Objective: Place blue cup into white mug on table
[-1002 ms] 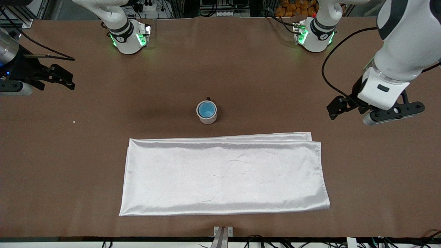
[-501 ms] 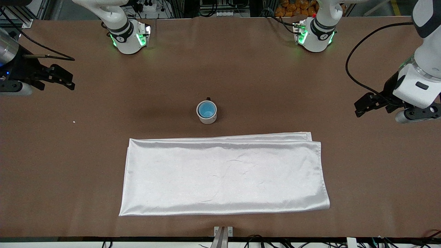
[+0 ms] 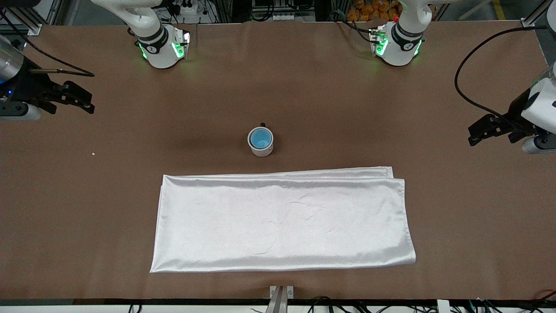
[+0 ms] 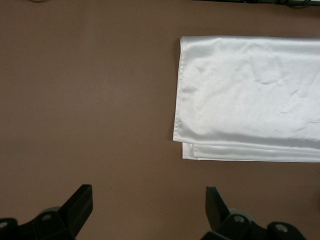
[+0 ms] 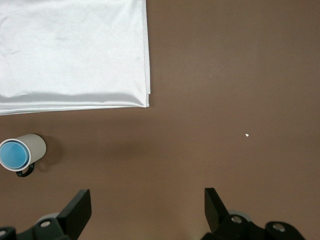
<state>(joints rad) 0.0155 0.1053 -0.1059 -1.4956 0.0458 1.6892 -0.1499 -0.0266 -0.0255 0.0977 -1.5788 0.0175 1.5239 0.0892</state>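
We see a wide brown tabletop (image 3: 130, 174) from a high camera facing two white robot arms, whose bases stand along the upper edge of the picture. Near the middle of the tabletop stands the white mug (image 3: 261, 142), upright, its black handle pointing toward the robots' bases. The blue cup (image 3: 261, 138) sits inside the mug, its blue round filling the mug's mouth. Nearer to the camera than the mug, and apart from it, a white satin cloth (image 3: 282, 221) lies folded flat in a long rectangle. A tiny white speck (image 3: 93, 153) lies on the bare tabletop toward the right arm's end. The left pincer (image 3: 482, 129) hangs over the left arm's end of the tabletop, well apart from the mug, its jaws spread wide and holding nothing; its own wrist camera looks down between both black fingers (image 4: 77, 207) at bare brown surface and one end of the cloth (image 4: 250, 95). The right pincer (image 3: 78, 98) hangs over the right arm's end of the tabletop, also spread wide and empty; its wrist camera shows the mug (image 5: 31, 148) with the blue cup (image 5: 12, 154) in it, beside the cloth's edge.
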